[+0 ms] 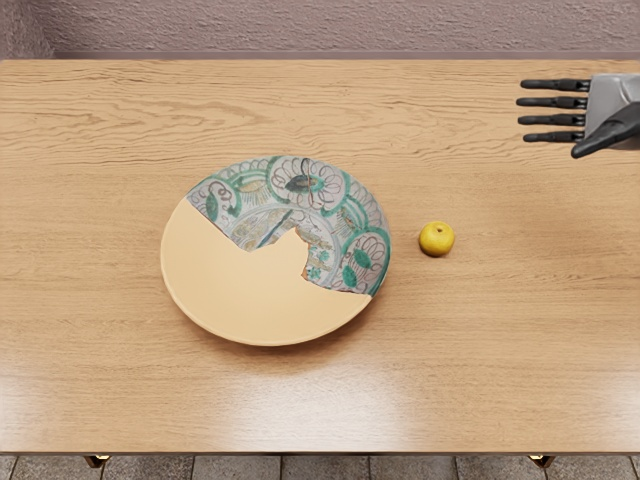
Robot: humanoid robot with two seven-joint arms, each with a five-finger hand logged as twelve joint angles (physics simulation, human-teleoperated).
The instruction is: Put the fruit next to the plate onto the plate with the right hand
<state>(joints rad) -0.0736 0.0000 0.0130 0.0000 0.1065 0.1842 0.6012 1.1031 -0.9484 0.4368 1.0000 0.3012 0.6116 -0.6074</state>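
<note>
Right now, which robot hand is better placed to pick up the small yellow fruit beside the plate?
The right robot hand: it is open at the right of the wooden table, on the same side of the round patterned plate as the small yellow fruit. The left arm is out of view.

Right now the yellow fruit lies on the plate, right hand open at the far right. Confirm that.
Wrong: the head view shows the yellow fruit on the table beside the plate, clear of its rim. The right hand is indeed open, far right.

Bare table (pixel 520 200) between right hand (pixel 585 110) and fruit (pixel 436 238); plate (pixel 230 290) close on its far side.
</note>
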